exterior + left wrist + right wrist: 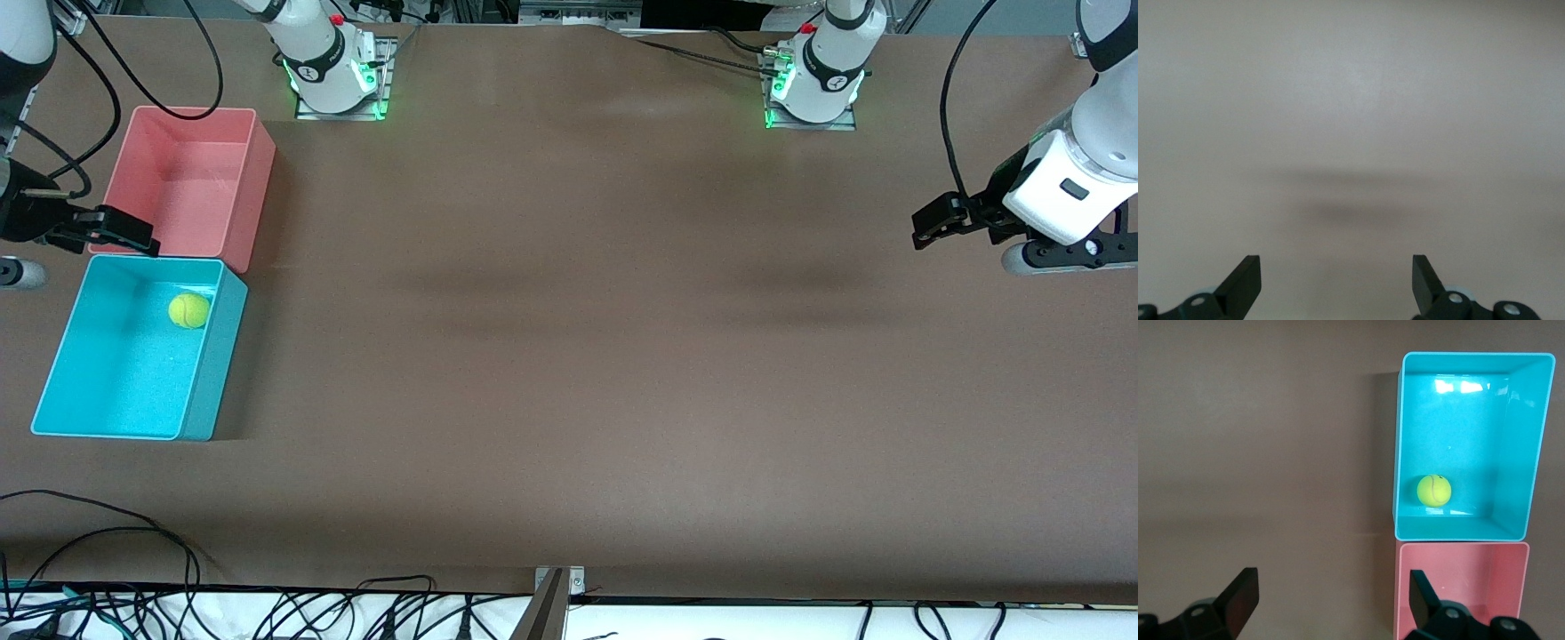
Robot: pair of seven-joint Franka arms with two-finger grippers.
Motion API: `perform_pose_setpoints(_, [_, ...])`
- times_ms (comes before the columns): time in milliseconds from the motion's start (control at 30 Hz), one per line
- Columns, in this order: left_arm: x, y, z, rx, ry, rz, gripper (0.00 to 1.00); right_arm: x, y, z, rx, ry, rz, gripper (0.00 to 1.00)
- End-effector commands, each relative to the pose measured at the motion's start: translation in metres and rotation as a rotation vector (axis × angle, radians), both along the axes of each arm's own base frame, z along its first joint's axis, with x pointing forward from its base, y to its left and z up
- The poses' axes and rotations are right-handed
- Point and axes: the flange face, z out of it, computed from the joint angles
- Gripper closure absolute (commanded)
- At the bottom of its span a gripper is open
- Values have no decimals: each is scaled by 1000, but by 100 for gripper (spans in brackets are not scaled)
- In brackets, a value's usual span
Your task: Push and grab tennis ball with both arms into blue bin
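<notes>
Ball sits inside my blue bin, on the floor of it, close to the wall that faces the pink bin and toward the corner nearest the middle of the desk. In my right wrist view the ball rests just beside that same wall of the blue bin, with the pink bin touching the blue one edge to edge. Both bins stand at the right arm's end of the desk, the blue one nearer to the front camera, the pink one farther. My right pincer hangs over the seam where the two bins meet, released and holding nothing; its fingers stand wide apart in the wrist view. My left pincer hovers over bare desk at the left arm's end, well apart from the bins, also released and empty, with its fingers spread wide over plain brown desk. Black cables trail along the desk edge nearest the front camera.
</notes>
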Motion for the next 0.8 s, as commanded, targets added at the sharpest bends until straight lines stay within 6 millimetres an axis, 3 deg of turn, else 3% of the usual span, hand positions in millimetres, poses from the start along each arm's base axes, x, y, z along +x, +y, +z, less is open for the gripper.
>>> perform_pose_setpoints(0, [1, -1, 5, 12, -2, -12, 0, -26, 8, 7, -4, -1, 21, 0])
perform_pose_setpoints(768, [1, -1, 6, 10, -5, -12, 0, -44, -1, 12, -43, -5, -50, 0])
